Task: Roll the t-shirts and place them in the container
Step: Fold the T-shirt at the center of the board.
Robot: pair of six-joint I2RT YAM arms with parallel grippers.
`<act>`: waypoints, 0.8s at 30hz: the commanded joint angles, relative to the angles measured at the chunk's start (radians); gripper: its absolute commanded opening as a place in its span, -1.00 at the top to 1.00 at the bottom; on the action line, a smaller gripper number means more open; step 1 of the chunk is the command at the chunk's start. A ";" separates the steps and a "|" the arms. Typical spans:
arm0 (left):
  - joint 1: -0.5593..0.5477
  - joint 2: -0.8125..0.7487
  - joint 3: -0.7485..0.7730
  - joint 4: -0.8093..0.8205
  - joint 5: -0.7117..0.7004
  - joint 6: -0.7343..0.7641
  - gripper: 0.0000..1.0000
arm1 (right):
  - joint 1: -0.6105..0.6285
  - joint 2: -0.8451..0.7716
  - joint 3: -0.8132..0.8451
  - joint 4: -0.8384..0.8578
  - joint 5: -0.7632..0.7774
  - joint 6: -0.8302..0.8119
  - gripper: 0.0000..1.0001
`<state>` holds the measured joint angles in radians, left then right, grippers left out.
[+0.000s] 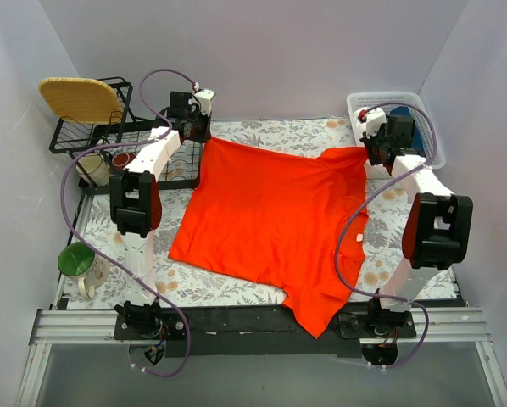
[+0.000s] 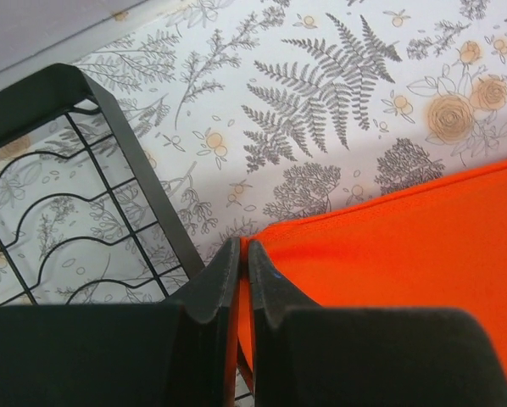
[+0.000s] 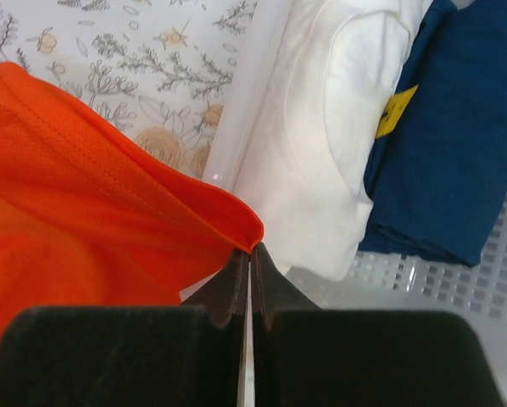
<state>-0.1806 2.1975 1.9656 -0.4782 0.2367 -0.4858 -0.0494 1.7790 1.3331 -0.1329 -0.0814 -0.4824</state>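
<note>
An orange-red t-shirt (image 1: 270, 216) is spread out over the floral tablecloth with its far edge held up, one sleeve hanging over the near edge and a small white tag (image 1: 353, 238) by its right side. My left gripper (image 1: 201, 134) is at the shirt's far left corner. In the left wrist view the left gripper (image 2: 243, 246) is shut, with orange fabric (image 2: 406, 246) pinched between its fingers. My right gripper (image 1: 370, 151) is at the far right corner. The right wrist view shows the right gripper (image 3: 250, 250) shut on the tip of the shirt's sleeve (image 3: 84, 195).
A black wire rack (image 1: 109, 144) (image 2: 109, 212) holding a wicker plate (image 1: 80, 97) stands at the far left, close to my left gripper. A green mug (image 1: 77, 260) and a pale mug (image 1: 92, 168) sit left. A white basket (image 1: 398, 106) holds white (image 3: 321, 127) and blue (image 3: 457, 127) folded garments.
</note>
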 commanded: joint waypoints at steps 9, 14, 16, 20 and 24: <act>0.004 -0.248 -0.212 -0.036 0.088 0.107 1.00 | -0.004 -0.285 -0.161 -0.158 -0.011 0.005 0.97; 0.012 -0.280 -0.241 -0.037 0.102 0.139 1.00 | -0.003 -0.401 -0.241 -0.238 -0.017 0.011 0.97; 0.012 -0.294 -0.244 -0.051 0.122 0.157 1.00 | -0.003 -0.470 -0.277 -0.264 -0.023 -0.007 0.97; 0.013 -0.306 -0.241 -0.100 0.153 0.219 1.00 | -0.003 -0.579 -0.353 -0.303 -0.029 -0.044 0.97; 0.013 -0.312 -0.255 -0.155 0.158 0.269 1.00 | -0.003 -0.661 -0.422 -0.344 -0.053 -0.053 0.97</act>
<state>-0.1749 1.9587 1.7275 -0.5644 0.3653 -0.2920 -0.0509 1.1862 0.9546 -0.4244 -0.1078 -0.5079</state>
